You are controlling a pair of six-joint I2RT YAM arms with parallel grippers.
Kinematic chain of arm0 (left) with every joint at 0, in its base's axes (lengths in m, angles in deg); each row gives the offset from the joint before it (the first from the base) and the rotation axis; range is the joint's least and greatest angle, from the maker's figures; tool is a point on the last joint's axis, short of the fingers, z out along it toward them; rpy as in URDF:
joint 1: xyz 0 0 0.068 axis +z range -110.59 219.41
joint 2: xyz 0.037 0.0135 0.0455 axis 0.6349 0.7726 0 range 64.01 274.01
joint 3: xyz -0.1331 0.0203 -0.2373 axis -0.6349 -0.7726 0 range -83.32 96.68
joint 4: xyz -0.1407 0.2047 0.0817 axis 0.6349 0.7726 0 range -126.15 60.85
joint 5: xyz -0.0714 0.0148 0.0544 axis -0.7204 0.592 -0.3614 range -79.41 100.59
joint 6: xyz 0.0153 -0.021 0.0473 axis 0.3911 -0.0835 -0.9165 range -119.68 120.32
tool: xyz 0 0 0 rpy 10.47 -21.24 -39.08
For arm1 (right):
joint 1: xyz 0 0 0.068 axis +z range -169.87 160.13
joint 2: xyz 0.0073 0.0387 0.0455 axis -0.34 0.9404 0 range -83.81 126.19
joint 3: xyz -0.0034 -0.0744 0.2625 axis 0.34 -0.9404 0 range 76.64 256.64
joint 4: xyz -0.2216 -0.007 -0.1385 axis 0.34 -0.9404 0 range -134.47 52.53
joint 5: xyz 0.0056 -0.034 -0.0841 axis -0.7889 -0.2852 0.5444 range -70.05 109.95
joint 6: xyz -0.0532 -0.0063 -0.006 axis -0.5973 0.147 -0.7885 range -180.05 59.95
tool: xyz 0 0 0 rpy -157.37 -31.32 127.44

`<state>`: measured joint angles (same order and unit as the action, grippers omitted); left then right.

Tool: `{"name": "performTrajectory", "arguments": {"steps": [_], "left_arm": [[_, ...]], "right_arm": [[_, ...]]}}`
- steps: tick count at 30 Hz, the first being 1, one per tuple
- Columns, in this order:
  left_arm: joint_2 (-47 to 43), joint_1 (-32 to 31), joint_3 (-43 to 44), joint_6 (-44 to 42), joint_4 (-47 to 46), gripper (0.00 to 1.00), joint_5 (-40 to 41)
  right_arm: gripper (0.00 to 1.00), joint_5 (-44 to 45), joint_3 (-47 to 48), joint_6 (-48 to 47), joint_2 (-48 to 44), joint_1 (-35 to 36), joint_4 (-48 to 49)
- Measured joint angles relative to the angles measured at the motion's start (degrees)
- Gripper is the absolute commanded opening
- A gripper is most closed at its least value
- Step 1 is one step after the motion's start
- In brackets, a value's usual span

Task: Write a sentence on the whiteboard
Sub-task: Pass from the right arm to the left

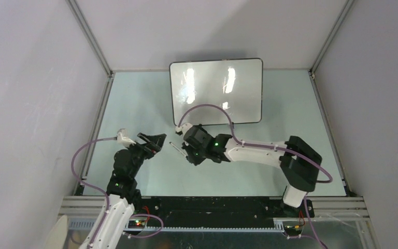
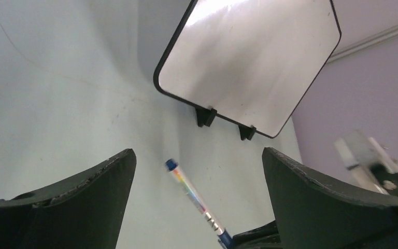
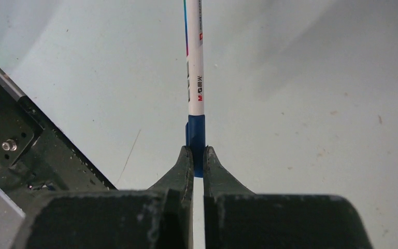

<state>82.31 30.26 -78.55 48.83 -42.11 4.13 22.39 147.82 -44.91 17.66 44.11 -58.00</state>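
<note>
The whiteboard (image 1: 216, 92) (image 2: 249, 57) stands upright at the back of the table on two black feet. Its face shows only glare, and the sentence is out of view. A white marker (image 1: 176, 148) (image 2: 194, 194) (image 3: 195, 62) with blue ends points away from my right gripper (image 1: 185, 151) (image 3: 197, 153). That gripper is shut on the marker's blue end, low over the table in front of the board. My left gripper (image 1: 155, 139) (image 2: 198, 151) stands open just left of the marker, with nothing between its fingers.
The pale green table (image 1: 134, 104) is walled in by grey panels on the left, right and back. A black rail (image 1: 212, 205) with the arm bases runs along the near edge. The right arm's purple cable (image 1: 212, 107) loops in front of the board.
</note>
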Motion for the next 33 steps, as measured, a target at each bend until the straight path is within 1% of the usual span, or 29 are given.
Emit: {"name": "performTrajectory", "arguments": {"steps": [3, 6, 8, 9, 11, 12, 14, 15, 17, 22, 25, 26, 28, 31, 33], "left_arm": [[4.2, 0.0, 0.9, 4.8, 0.5, 0.95, -2.0], [8.5, 0.0, 1.4, 9.7, -0.8, 0.92, -5.0], [11.3, 0.0, 1.4, 12.5, -2.0, 0.87, -7.0], [12.5, 0.0, 1.4, 13.8, -2.7, 0.81, -7.8], [14.2, 0.0, 1.4, 16.1, -3.3, 0.76, -9.2], [14.6, 0.0, 1.4, 17.1, -3.6, 0.76, -9.8], [14.6, 0.0, 1.4, 18.2, -4.3, 0.72, -10.5], [14.5, 0.0, 1.4, 18.9, -4.7, 0.68, -10.7], [13.9, 0.0, 1.4, 19.9, -5.1, 0.64, -10.9], [12.4, -0.1, 1.4, 21.2, -5.3, 0.63, -11.3], [12.0, -0.8, 1.4, 22.1, -5.3, 0.58, -11.3], [12.0, -1.2, 1.4, 22.3, -5.4, 0.55, -11.3], [12.0, -1.9, 1.4, 22.8, -5.5, 0.51, -11.3], [12.0, -2.7, 1.4, 23.4, -5.5, 0.5, -11.1], [12.0, -3.0, 1.3, 23.5, -5.5, 0.45, -11.0]], "right_arm": [[0.0, 1.1, -4.1, 2.0, -4.6, -0.3, 1.6], [0.0, 1.8, -7.1, 3.4, -7.2, -0.3, 3.3], [0.0, 1.9, -8.2, 4.2, -8.3, -0.3, 3.8], [0.0, 1.9, -8.5, 4.4, -8.7, -0.3, 4.0], [0.0, 1.9, -8.6, 4.8, -9.1, -0.2, 4.6], [0.0, 1.9, -8.6, 4.8, -9.3, -0.2, 5.1], [0.0, 1.7, -8.6, 4.8, -9.8, 0.0, 5.9], [0.0, 1.6, -8.6, 4.8, -10.0, 0.1, 6.3], [0.0, 1.0, -8.6, 4.8, -10.4, 0.1, 7.1], [0.0, -1.2, -8.6, 4.8, -10.4, 0.2, 9.0], [0.0, -2.8, -8.6, 4.8, -10.4, 0.2, 9.9], [0.0, -3.1, -8.6, 4.8, -10.4, 0.2, 10.1], [0.0, -3.9, -8.6, 4.8, -10.4, 0.2, 10.2], [0.0, -4.7, -8.6, 4.8, -10.4, 0.2, 10.2], [0.0, -5.0, -8.6, 4.8, -10.4, 0.2, 10.2]]}}
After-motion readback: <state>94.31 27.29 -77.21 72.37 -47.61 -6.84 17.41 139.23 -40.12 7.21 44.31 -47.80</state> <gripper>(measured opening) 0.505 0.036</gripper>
